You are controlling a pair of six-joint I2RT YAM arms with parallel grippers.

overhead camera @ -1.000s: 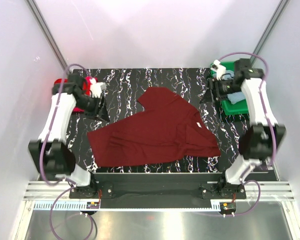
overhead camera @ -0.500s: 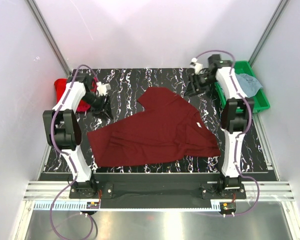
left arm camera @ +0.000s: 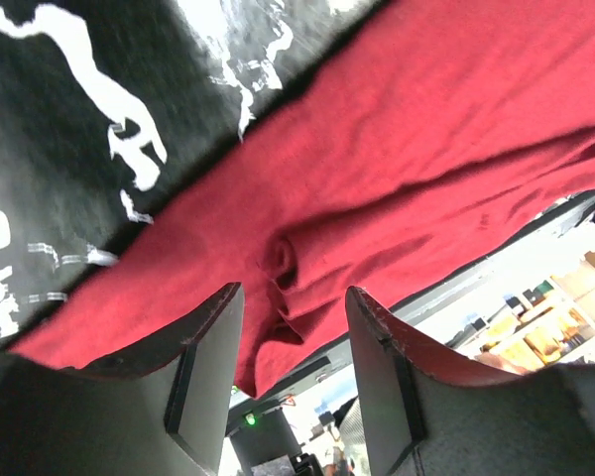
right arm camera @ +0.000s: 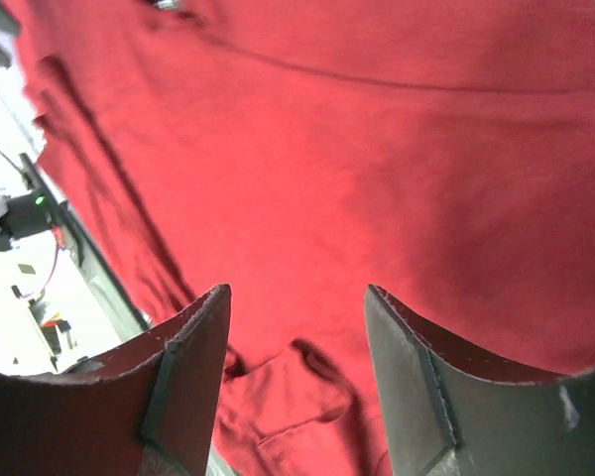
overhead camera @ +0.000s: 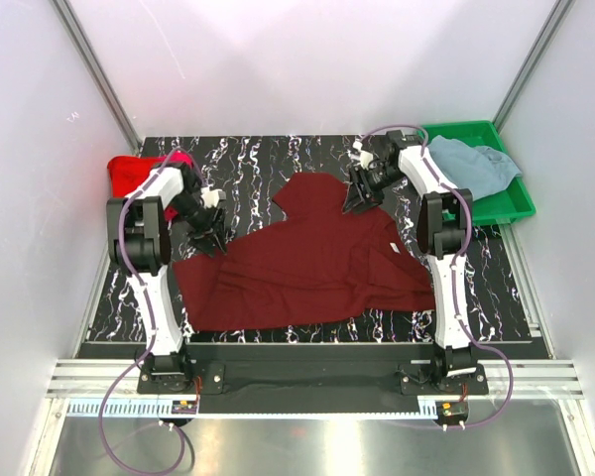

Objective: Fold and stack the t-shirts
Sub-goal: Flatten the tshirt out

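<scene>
Both arms have swung inward over the last second: my left hand (overhead camera: pixel 211 235) has come off the red shirt (overhead camera: pixel 129 171) and my right hand (overhead camera: pixel 356 199) has left the green tray (overhead camera: pixel 511 203). Each now sits over an edge of the dark maroon shirt (overhead camera: pixel 307 263), which lies on the counter (overhead camera: pixel 258 164) between the two hands. Both hands are spread wide and hold nothing. Under the left one I see the shirt's border with a small pucker just ahead of the fingers and bare counter beyond it. Under the right one cloth fills most of the view. I read this as the reach before the first fold. Next I would lower both hands together and pinch only the edge, taking care not to drag the cloth. The shirt is opened out but lies crooked and shallowly creased. A grey-blue shirt (overhead camera: pixel 466 164) waits in the tray behind my right hand.
</scene>
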